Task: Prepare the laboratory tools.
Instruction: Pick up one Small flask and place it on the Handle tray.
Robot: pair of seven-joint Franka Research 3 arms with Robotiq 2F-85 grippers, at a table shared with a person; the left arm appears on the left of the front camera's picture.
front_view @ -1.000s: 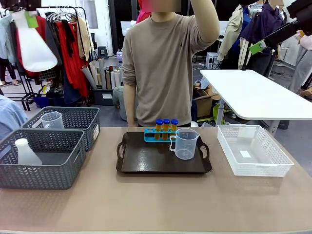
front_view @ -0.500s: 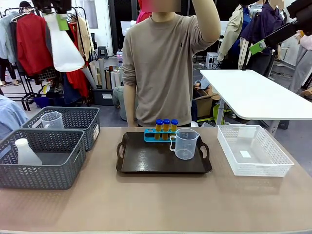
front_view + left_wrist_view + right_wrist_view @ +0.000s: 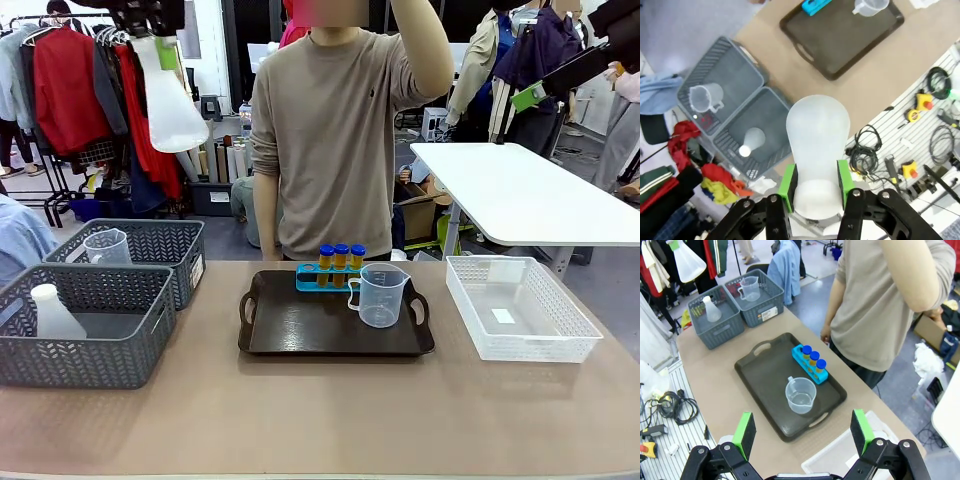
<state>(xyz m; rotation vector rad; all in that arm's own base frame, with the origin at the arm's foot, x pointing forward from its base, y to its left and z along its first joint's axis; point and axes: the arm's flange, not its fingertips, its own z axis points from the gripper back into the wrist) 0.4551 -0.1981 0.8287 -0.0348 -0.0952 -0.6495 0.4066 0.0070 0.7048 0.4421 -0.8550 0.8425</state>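
Note:
High above the table's left side hangs a frosted white conical flask (image 3: 176, 102), wide base down, with my left gripper (image 3: 160, 45) shut on its neck. In the left wrist view the green pads (image 3: 788, 186) clamp the flask (image 3: 817, 131) on both sides. Three amber tubes with blue caps (image 3: 341, 256) stand in a blue rack on the dark tray (image 3: 300, 335), beside a clear handled beaker (image 3: 380, 296). My right gripper (image 3: 803, 432) hovers open high at the right.
Two grey baskets stand at the left: the near one (image 3: 90, 355) holds another white flask (image 3: 54, 313), the far one (image 3: 160, 250) a clear beaker (image 3: 107, 246). A white mesh basket (image 3: 520, 335) stands at the right. A person stands behind the tray, one arm raised.
My left gripper has carried the flask to the right, high above the table, from over the grey baskets toward the tray. Nothing on the table has moved.

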